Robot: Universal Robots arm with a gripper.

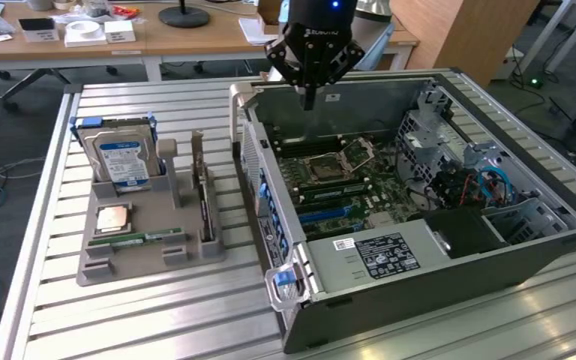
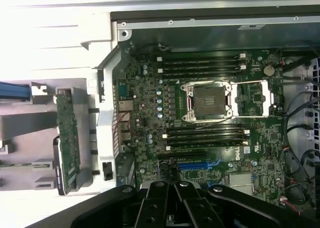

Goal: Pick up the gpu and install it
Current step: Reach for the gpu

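At centre left of the exterior view, the gpu [image 1: 205, 201] is standing on edge in the grey parts holder [image 1: 148, 259] (hard drive [image 1: 120, 161] and RAM stick [image 1: 138, 238] alongside), not yet picked up. At upper centre, the gripper [image 1: 309, 99] is hovering, jaws pinched shut and carrying nothing, over the open computer case [image 1: 448, 289], whose motherboard [image 1: 338, 187] is waiting with its expansion slots unfilled.

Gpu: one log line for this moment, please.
gpu: upright in grey holder | gripper: shut, empty, above open computer case
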